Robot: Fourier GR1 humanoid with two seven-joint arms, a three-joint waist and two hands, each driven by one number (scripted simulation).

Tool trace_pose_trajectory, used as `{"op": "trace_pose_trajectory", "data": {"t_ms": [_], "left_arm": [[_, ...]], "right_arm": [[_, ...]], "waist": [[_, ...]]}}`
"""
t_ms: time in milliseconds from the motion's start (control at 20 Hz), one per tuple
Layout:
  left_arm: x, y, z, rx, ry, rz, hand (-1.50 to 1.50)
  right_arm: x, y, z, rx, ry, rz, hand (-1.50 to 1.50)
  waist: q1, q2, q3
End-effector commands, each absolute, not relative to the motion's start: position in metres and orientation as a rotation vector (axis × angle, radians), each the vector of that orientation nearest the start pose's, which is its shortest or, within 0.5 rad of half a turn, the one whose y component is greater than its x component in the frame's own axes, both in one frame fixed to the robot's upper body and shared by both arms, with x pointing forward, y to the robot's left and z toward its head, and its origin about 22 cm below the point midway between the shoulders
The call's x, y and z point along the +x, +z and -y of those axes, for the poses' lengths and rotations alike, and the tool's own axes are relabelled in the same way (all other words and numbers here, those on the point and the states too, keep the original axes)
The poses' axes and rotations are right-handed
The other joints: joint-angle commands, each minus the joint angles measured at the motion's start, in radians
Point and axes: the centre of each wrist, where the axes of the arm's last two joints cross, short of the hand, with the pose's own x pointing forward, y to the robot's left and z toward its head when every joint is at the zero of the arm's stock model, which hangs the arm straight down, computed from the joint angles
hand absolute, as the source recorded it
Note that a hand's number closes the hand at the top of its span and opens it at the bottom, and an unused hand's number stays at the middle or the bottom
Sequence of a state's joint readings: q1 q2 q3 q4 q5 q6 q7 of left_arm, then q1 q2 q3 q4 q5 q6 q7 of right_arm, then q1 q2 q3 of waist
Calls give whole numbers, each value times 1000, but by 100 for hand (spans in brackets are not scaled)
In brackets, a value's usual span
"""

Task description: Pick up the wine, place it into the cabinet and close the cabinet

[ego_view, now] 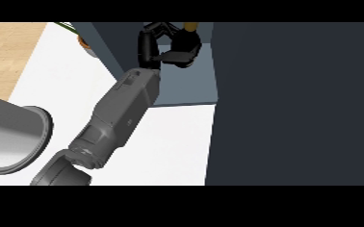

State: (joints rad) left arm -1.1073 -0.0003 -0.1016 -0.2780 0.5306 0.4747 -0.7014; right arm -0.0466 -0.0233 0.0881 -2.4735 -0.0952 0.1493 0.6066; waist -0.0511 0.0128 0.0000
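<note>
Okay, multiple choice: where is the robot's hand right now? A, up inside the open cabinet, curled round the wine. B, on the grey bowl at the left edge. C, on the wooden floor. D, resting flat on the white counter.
A: the hand is up in the cabinet opening, its fingers curled round the wine, of which only the top shows.

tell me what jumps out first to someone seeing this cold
A long grey forearm runs up the middle from the lower left, ending in a black hand curled round a gold-topped bottle inside the open cabinet. A big dark door fills the right side; a metal bowl sits at the left edge.
</note>
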Motion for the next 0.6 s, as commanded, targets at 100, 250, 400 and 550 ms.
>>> {"op": "trace_pose_trajectory", "data": {"t_ms": [100, 250, 400, 550], "left_arm": [[429, 33, -103, 30, 261, 1841, 150], [432, 38, -100, 47, 264, 1810, 150], [438, 50, -98, 75, 270, 1830, 150], [433, 35, -105, 89, 279, 1825, 150]], "right_arm": [[140, 203, 212, 256, 277, 1944, -150], [140, 199, 214, 271, 273, 1939, -150], [149, 208, 205, 278, 285, 1916, -150], [145, 195, 214, 266, 295, 1928, -150]], "waist": [[-1, 5, -1], [-2, 4, 0], [-8, 10, -2], [-12, 9, 0]]}}
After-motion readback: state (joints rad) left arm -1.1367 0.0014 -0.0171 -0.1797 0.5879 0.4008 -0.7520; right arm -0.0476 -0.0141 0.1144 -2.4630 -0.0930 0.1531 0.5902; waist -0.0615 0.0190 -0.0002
